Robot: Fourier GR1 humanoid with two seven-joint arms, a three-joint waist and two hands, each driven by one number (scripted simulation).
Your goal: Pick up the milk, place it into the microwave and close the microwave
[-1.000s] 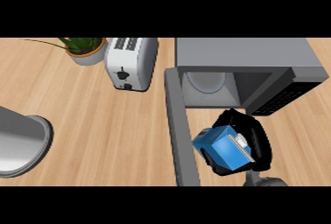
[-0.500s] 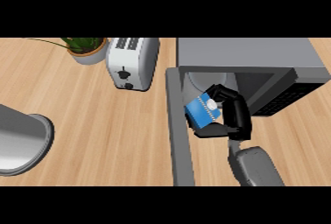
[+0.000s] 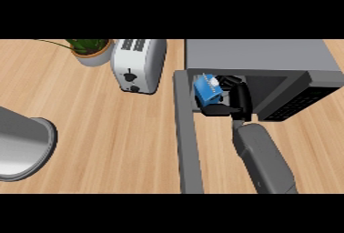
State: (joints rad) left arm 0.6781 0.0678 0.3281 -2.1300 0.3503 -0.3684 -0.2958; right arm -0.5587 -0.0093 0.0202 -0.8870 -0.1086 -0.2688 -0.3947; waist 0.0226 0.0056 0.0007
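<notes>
The milk (image 3: 207, 90) is a small blue carton with a white cap, held just inside the mouth of the grey microwave (image 3: 259, 57). My right hand (image 3: 232, 101) is shut on it, fingers curled round its right side and thumb under it, the grey forearm reaching up from the lower edge. The microwave door (image 3: 187, 136) stands open, swung out toward me as a long grey bar on the left of the opening. My left hand does not show.
A white toaster (image 3: 138, 64) stands left of the microwave, with a potted plant (image 3: 91, 49) behind it. A large grey round pot or bowl (image 3: 20, 148) sits at the left edge. The microwave's dark control panel (image 3: 302, 98) is right of the opening.
My right hand has carried the milk away from me, from right of the open door up into the microwave's opening, and the forearm has stretched further in.
</notes>
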